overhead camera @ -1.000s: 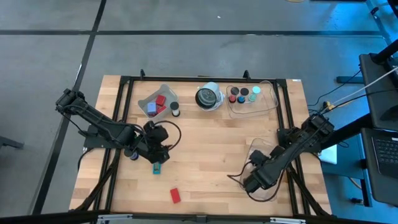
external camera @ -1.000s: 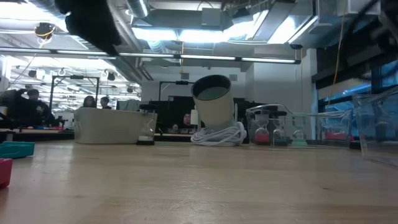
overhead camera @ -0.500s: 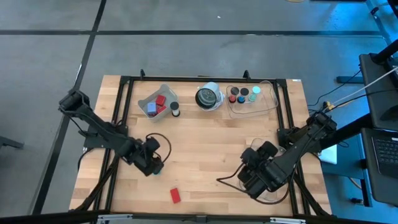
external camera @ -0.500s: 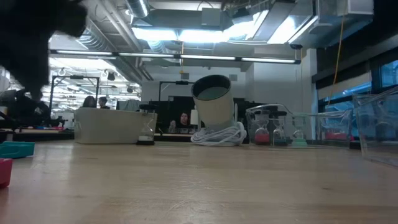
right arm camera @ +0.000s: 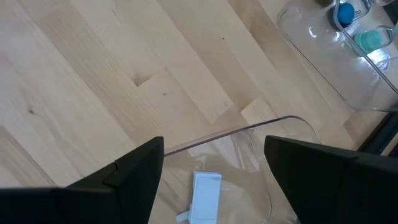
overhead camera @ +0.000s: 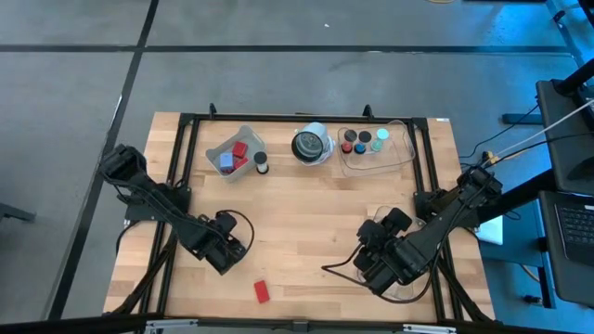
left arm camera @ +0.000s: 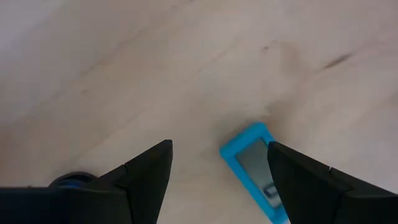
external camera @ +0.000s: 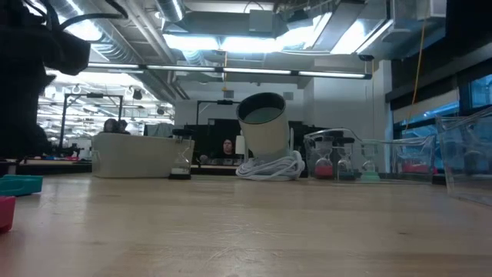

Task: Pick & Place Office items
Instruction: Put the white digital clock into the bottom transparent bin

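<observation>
The step in hand looks like a pick: the left gripper (left arm camera: 217,165) hangs low over the table with its fingers spread and nothing between them, and the teal block (left arm camera: 255,169) lies on the wood just ahead of it, closer to one finger than the other and skewed across the gap. The next move calls for centring the fingers on the block, turning the wrist to match its long side, then dropping and closing. A small dark cap (left arm camera: 71,181) shows at the other finger's edge, close enough that it could be nudged on the descent.

The red block (overhead camera: 262,291) lies on the bare table a little beyond the left gripper, toward the table's near edge, not yet collected.

The right gripper (right arm camera: 214,165) is open too and holds nothing. It hovers over a clear tray (right arm camera: 283,122), and right below its fingers a white block (right arm camera: 205,196) lies inside that tray. This arm seems to be waiting or just finished with a drop.

Well away from both grippers, along the far edge, stand two more containers. A grey bin (overhead camera: 221,148) holds red and pale-blue blocks, with a dark cap (overhead camera: 262,163) just outside its wall. A second clear tray (overhead camera: 406,153) holds several caps with coloured tops. Between them sits a white-and-black round object (overhead camera: 311,145).
</observation>
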Robot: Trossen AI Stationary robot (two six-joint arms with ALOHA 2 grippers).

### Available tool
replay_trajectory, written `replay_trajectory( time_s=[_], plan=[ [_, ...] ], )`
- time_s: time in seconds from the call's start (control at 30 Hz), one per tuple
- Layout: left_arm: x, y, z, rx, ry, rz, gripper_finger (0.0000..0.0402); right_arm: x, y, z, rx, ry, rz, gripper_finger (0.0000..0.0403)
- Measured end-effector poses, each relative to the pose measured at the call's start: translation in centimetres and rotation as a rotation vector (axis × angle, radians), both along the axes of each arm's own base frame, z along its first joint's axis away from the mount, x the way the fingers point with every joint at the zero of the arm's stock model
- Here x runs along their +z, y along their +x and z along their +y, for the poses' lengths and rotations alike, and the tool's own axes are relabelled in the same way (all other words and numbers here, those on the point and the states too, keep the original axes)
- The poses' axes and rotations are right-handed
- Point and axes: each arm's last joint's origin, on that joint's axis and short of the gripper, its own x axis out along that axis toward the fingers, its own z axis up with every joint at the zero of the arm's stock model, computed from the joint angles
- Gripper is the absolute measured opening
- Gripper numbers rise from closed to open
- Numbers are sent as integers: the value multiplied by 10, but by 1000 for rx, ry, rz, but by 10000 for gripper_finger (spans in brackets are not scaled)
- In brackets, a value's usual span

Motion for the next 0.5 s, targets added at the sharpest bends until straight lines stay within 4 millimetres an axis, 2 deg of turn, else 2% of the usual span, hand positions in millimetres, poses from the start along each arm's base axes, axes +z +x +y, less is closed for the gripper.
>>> replay_trajectory(
  time_s=[0.2,0.5],
  plan=[
    [9,13,-9,-8,-39,-35,260,0,0,0,4,-2,3,281],
    [25,26,-7,-60,-35,-62,260,0,1,-1,16,-23,-9,281]
  ],
)
